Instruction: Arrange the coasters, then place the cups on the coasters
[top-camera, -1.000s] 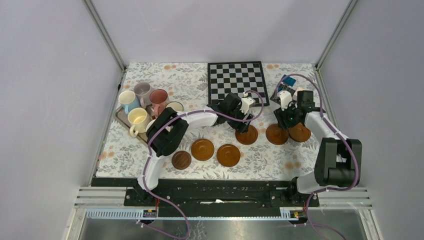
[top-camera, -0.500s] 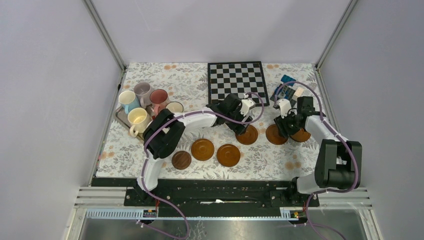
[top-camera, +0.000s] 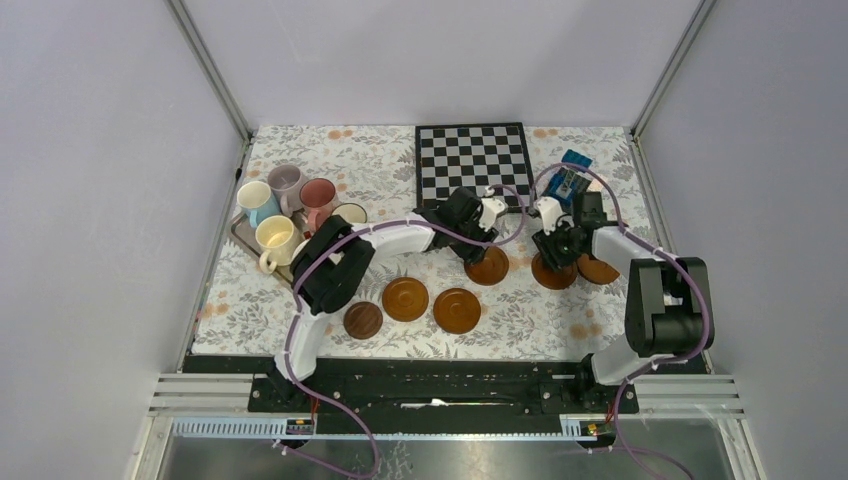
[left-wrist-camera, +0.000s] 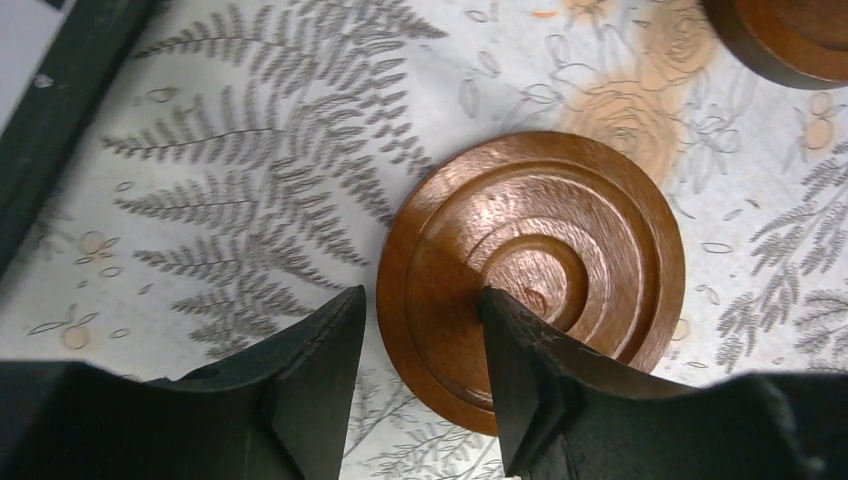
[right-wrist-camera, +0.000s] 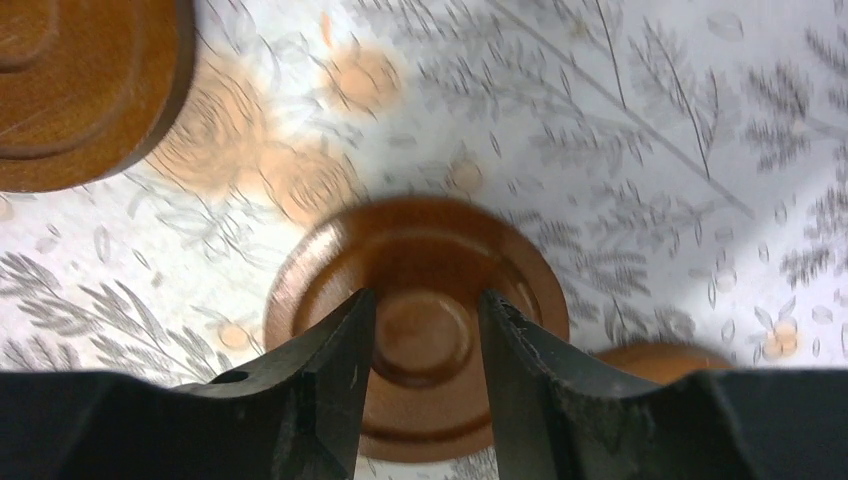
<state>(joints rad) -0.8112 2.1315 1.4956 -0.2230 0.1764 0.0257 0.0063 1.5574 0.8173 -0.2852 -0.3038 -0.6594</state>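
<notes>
Near of the chessboard (top-camera: 475, 160), right of centre, the left coaster (left-wrist-camera: 570, 240) lies flat directly beneath my left gripper (left-wrist-camera: 418, 320), whose half-wide jaws straddle its rim, one finger (left-wrist-camera: 525, 360) on its centre. Just right of it, apart, the right coaster (right-wrist-camera: 415, 250) sits under my right gripper (right-wrist-camera: 425, 315), jaws narrow, above its middle. Both glossy, ringed, round: no long axis.
</notes>
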